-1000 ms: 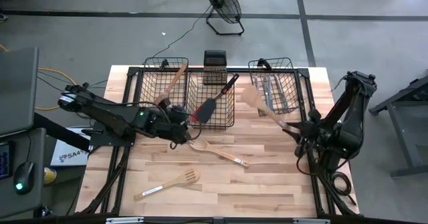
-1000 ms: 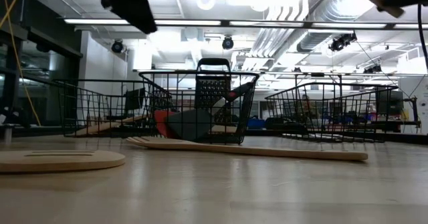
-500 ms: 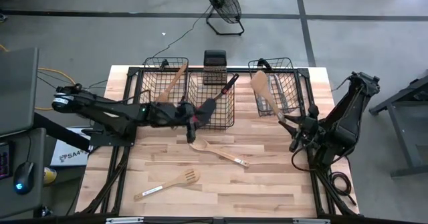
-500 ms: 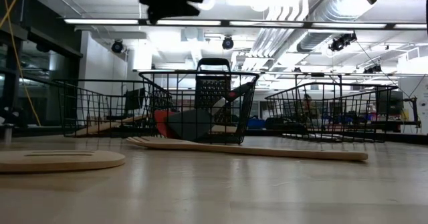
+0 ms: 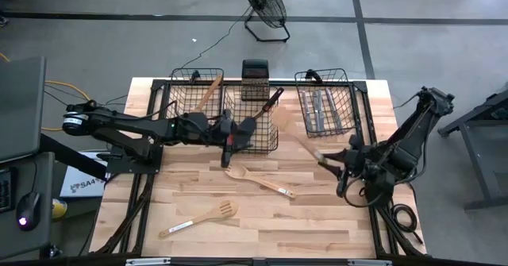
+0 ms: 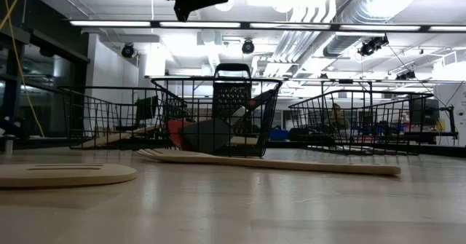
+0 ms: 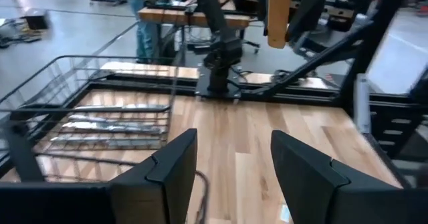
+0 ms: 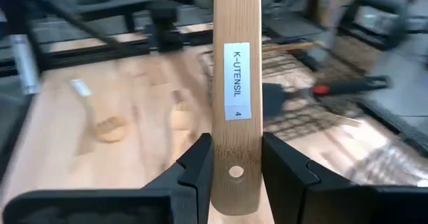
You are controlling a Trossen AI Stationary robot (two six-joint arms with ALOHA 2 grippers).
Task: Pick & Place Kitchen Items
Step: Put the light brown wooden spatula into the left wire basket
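Two dark jointed arms [image 5: 135,127] with black cabling end in broad, matte black fingers [image 7: 167,167].

Overhead, table-level, two wrist views

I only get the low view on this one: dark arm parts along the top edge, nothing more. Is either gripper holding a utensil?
Observer: Yes, the right gripper is shut on a wooden spatula.
Operator: Where is it?
Observer: From above, it is over the table, with its head by the middle basket.
Operator: And the left?
Observer: The left gripper is open and empty, at that basket's front edge.
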